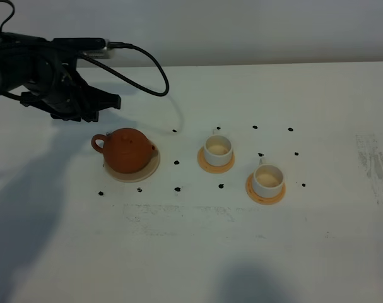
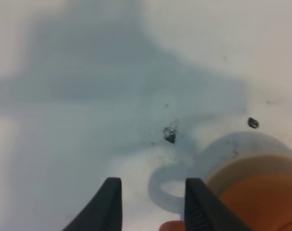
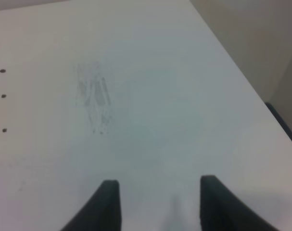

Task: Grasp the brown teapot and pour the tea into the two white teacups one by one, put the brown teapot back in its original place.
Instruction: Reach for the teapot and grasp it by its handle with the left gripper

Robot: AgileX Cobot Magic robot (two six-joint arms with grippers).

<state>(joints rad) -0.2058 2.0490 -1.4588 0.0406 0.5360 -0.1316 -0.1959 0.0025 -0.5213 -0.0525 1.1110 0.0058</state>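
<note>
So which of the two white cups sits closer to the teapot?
The back cup, on the coaster just right of the teapot. The other cup stands further right and further forward.

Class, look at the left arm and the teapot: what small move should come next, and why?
Probably lower the left gripper until its open jaws straddle the handle of the brown teapot. The jaws are empty and hover beside it, while the teapot sits on its beige disc.
</note>
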